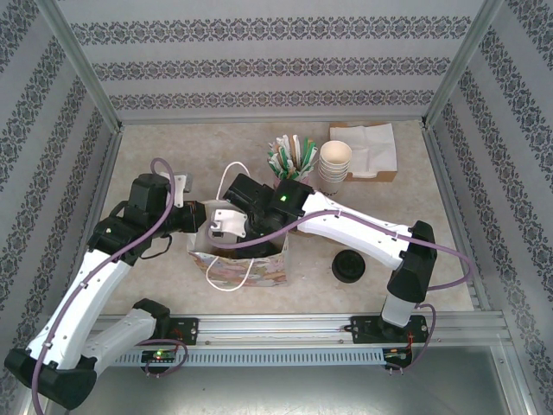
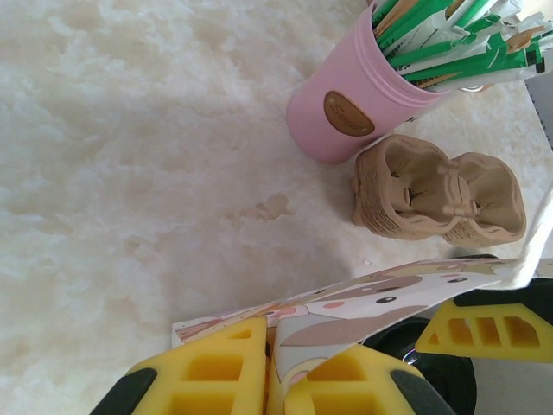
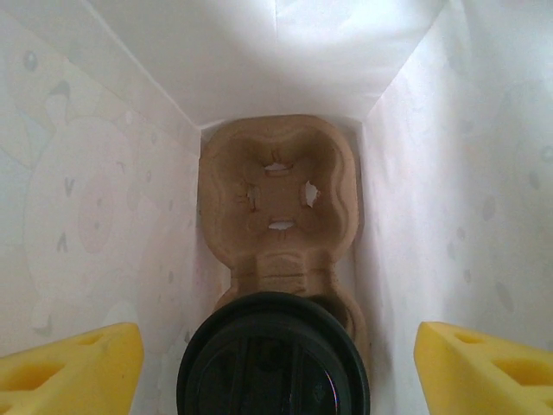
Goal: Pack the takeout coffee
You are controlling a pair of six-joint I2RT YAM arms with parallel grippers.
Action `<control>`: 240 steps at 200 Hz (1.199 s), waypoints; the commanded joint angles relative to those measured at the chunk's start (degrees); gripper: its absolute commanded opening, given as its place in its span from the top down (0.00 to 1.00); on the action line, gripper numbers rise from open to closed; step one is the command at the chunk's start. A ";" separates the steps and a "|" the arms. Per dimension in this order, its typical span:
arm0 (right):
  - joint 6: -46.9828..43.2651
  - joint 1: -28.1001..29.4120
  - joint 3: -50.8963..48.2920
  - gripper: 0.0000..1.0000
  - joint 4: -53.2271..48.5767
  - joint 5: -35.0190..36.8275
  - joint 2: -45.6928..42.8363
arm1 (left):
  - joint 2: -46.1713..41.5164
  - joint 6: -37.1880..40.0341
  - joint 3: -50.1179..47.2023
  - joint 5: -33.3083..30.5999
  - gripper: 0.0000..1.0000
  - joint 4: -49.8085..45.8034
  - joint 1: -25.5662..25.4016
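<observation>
The takeout coffee (image 3: 273, 359), a cup under a round black lid, stands in the near pocket of a brown pulp carrier (image 3: 276, 194) at the bottom of a printed paper bag (image 1: 251, 264). My right gripper (image 3: 276, 339) reaches down into the bag and is open. Its yellow fingers (image 3: 78, 367) stand wide on either side of the lid, with gaps on both sides. My left gripper (image 2: 275, 346) is shut on the bag's top edge (image 2: 389, 298) at the left side, pinching the paper between its yellow pads. The cup's paper body is hidden under the lid.
Behind the bag stand a pink tumbler of green-wrapped sticks (image 1: 289, 160), a stack of lidless cream cups (image 1: 335, 164) and napkins (image 1: 367, 147). Loose black lids (image 1: 349, 266) lie right of the bag. Spare pulp carriers (image 2: 432, 194) sit beside the tumbler (image 2: 346, 112).
</observation>
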 commanded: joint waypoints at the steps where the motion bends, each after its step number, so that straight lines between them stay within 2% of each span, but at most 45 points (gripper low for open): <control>1: 1.85 -0.62 2.32 0.21 -1.11 -0.50 -0.54 | 0.38 1.80 2.45 -1.74 0.90 -1.81 -0.90; 67: 3.10 -0.69 4.24 0.33 -1.50 -0.17 -0.77 | 1.09 2.31 3.12 -3.50 0.90 -2.38 -1.84; 240: 4.07 -0.61 5.83 0.34 -5.35 1.69 -6.39 | 1.45 1.48 3.09 -4.48 0.89 -2.11 -1.87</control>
